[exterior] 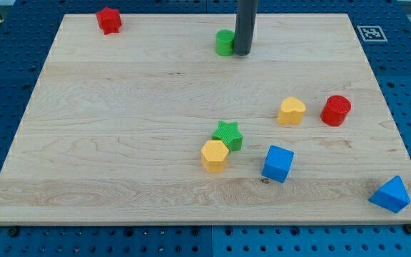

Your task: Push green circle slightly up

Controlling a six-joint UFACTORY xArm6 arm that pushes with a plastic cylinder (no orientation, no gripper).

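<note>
The green circle (224,43) is a short green cylinder near the view's top, a little right of centre on the wooden board (120,128). My dark rod comes down from the view's top edge. My tip (242,53) rests on the board right against the green circle's right side, touching it or nearly so.
A red star (108,20) sits at the top left. A green star (228,135) touches a yellow hexagon (214,155) near the middle. A blue cube (277,163), a yellow heart (291,111), a red cylinder (336,111) and a blue triangle (390,194) lie to the right.
</note>
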